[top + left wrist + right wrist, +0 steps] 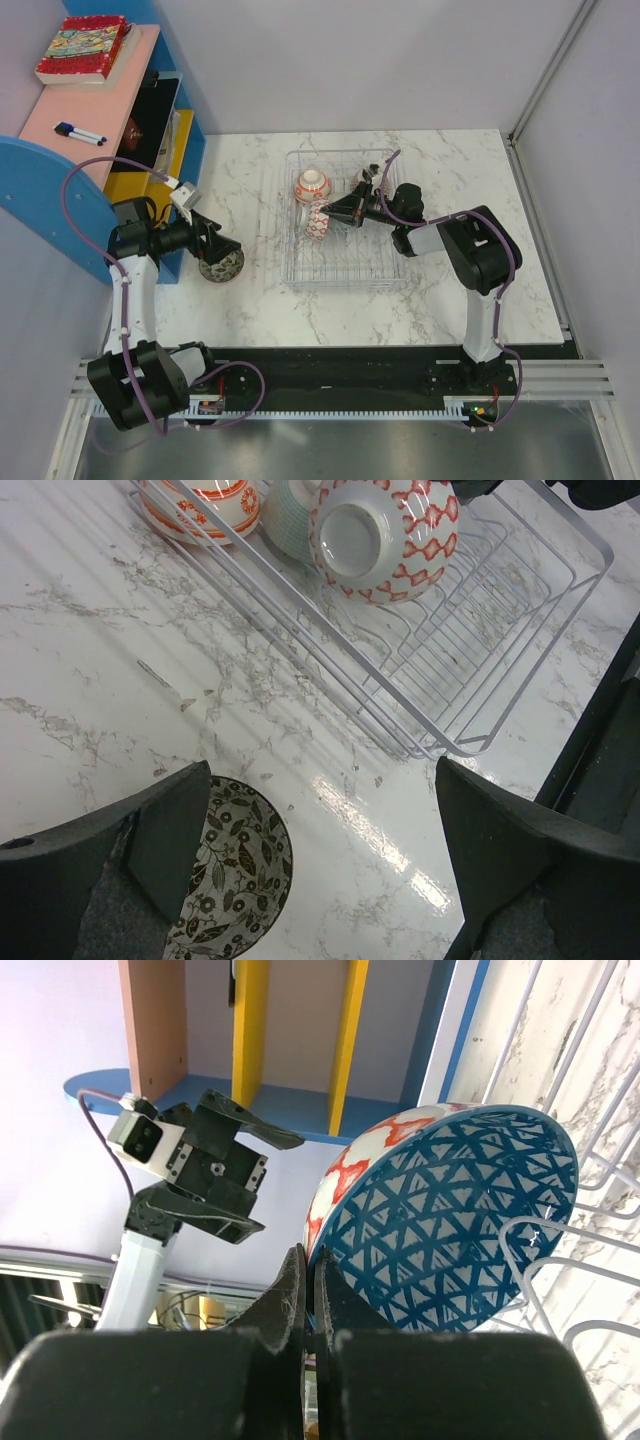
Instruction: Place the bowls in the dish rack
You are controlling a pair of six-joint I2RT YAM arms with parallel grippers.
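The silver wire dish rack (345, 262) stands mid-table and also shows in the left wrist view (480, 630). In it an orange-and-white bowl (312, 184) sits upside down, with a pale green bowl (288, 515) beside it. My right gripper (335, 213) is shut on the rim of a red-patterned bowl (318, 222) with a blue triangle inside (450, 1225), held on edge inside the rack. My left gripper (215, 250) is open. A black floral bowl (225, 875) lies on the table partly under its left finger (150, 830), left of the rack.
A blue and pink shelf unit (100, 110) stands at the far left, close behind my left arm, with a book (82, 48) and a marker (80, 132) on top. Bare marble lies right of the rack.
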